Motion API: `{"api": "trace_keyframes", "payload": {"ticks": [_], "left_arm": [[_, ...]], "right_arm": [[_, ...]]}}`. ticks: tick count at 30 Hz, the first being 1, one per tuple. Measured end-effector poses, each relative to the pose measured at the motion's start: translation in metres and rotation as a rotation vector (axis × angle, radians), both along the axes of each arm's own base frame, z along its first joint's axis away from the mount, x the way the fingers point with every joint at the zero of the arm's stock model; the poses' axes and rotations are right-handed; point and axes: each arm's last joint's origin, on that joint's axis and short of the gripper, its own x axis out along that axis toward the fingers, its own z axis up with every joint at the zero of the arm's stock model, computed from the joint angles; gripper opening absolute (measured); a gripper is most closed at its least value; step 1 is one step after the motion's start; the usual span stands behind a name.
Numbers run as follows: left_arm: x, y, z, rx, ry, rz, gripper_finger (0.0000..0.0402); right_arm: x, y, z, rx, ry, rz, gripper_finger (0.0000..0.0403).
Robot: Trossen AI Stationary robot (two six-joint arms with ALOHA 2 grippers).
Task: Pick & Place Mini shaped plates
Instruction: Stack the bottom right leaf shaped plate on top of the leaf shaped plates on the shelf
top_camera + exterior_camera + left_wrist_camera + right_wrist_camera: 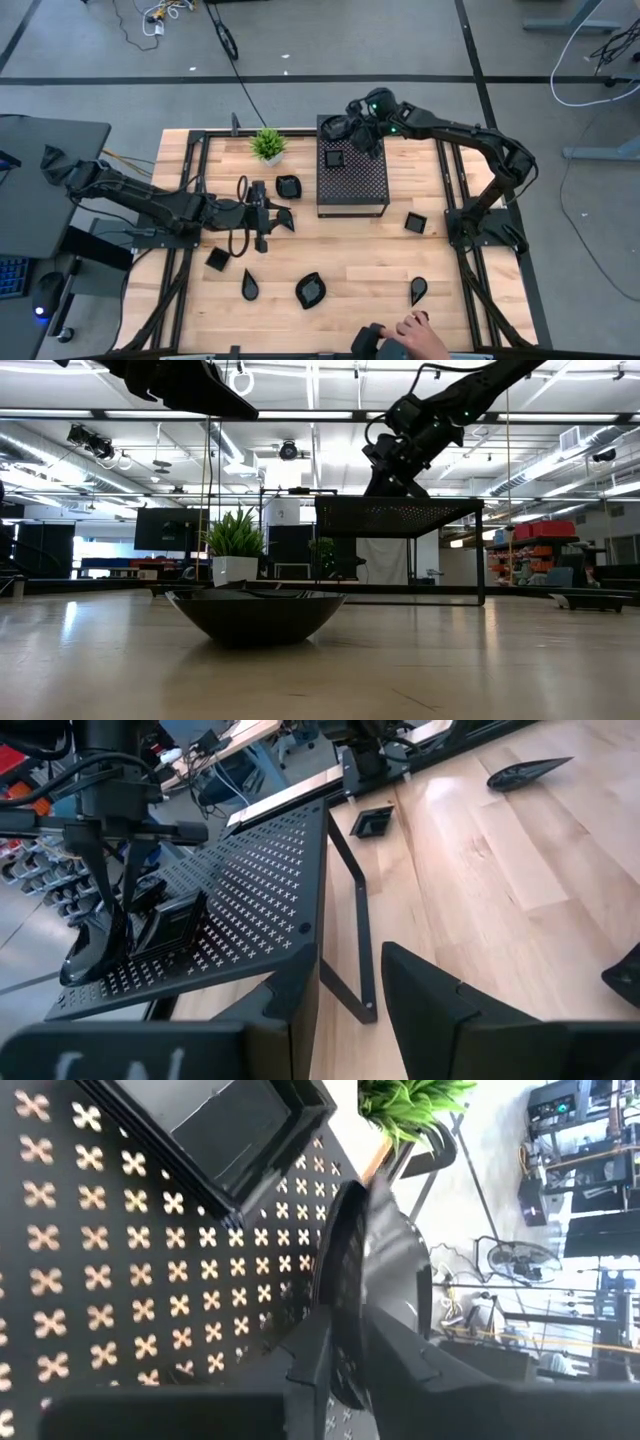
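My right gripper is over the far left part of the black perforated box, shut on a mini plate that stands on edge. A square mini plate lies flat on the box top beside it. My left gripper is open above the table, left of the box, with a plate just beside its fingers. More black plates lie on the wood: one near the plant, a square one, a leaf-shaped one and a teardrop. My right gripper pinches the plate's rim between its two fingers, coming from above and pointing down. The plate hangs on edge below the fingers, its lower end at the box's perforated top; whether it touches there I cannot tell.
A small green potted plant stands left of the box's far corner. A person's hand reaches in at the table's near edge. Two more plates lie near my left arm. Bare wood lies between the box and the near plates.
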Motion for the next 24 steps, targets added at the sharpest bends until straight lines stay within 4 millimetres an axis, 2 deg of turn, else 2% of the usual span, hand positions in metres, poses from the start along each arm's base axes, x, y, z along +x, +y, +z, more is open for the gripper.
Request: {"api": "trace_keyframes", "payload": {"ticks": [11,24], "left_arm": [[0.0004,-0.0001,0.0011,-0.004,-0.012,0.000,0.0117],[0.0007,-0.0003,0.0022,-0.006,-0.023,0.000,0.0117]], "right_arm": [[0.0021,-0.0033,0.0044,0.016,-0.066,-0.045,0.0110],[0.0010,-0.0023,0.0025,0.127,-0.081,-0.132,0.0126]]}}
